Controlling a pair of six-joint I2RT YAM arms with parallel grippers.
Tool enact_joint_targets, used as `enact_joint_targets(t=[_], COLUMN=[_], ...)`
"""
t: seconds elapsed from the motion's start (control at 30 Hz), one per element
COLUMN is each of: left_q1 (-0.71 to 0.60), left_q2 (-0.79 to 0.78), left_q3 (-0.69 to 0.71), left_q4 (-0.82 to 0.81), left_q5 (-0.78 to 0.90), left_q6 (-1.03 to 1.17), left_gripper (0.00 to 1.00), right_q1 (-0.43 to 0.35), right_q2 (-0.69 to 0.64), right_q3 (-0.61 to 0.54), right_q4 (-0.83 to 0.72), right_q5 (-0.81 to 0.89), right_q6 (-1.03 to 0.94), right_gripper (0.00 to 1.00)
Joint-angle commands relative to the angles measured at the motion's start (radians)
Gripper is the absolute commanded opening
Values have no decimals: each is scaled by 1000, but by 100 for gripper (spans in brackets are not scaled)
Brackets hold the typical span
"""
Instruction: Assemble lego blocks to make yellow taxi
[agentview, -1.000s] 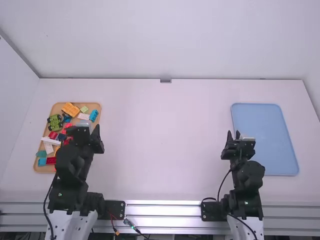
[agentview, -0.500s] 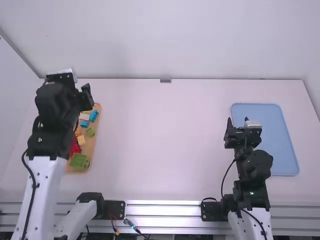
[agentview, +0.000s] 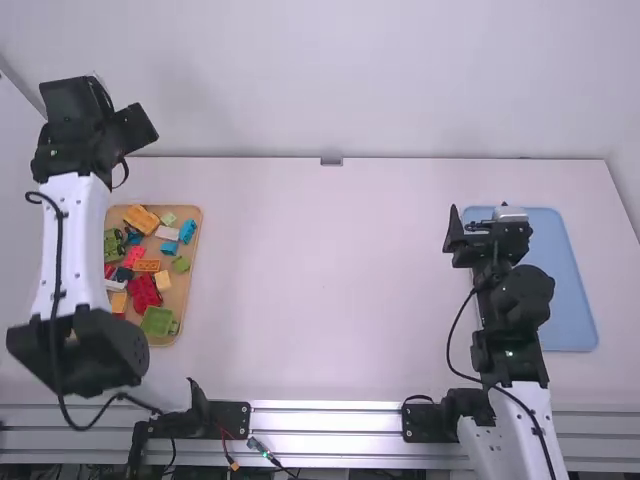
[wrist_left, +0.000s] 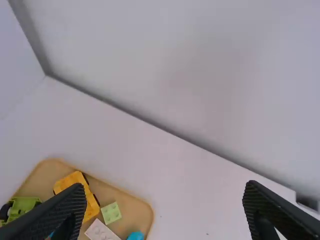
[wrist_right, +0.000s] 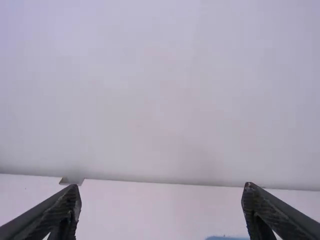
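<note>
My left gripper (agentview: 128, 125) is raised at the far left in the high view, beyond the wooden tray (agentview: 190, 270) of loose blocks. In the left wrist view my left gripper (wrist_left: 162, 210) stands open, nothing between its fingers. A yellow-orange wheeled block (agentview: 141, 218), seen also as the yellow block (wrist_left: 80, 192) in the left wrist view, lies at the tray's far end. Red, green, blue and white pieces lie around it. Over the far-left part of the blue tray is my right gripper (agentview: 478, 222); in the right wrist view the right gripper (wrist_right: 161, 210) is open and holds nothing.
The blue tray (agentview: 560, 290) lies at the table's right side, partly behind the right arm. A wall stands along the table's far edge, with a small grey bracket (agentview: 331, 161) at its foot. Another wall is at the left.
The left arm has risen and reached farther away, uncovering much of the block tray. The right arm has moved a little away from the camera and slightly right.
</note>
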Motion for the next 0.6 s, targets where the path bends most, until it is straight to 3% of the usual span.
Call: enact_joint_targets(t=[0.0, 0.4, 0.57], left_q1=[19, 86, 136], left_q2=[94, 472, 589], left_q3=[83, 308, 337], left_q4=[-28, -189, -217], left_q5=[-8, -85, 48], left_q6=[-74, -297, -317], left_gripper=[87, 98, 99], right_q1=[7, 9, 9], right_q2=[35, 178, 238], right_q3=[57, 125, 132], right_q4=[10, 38, 43], right_q5=[-2, -7, -9], right_q6=[-4, -11, 4], right_gripper=[88, 98, 99])
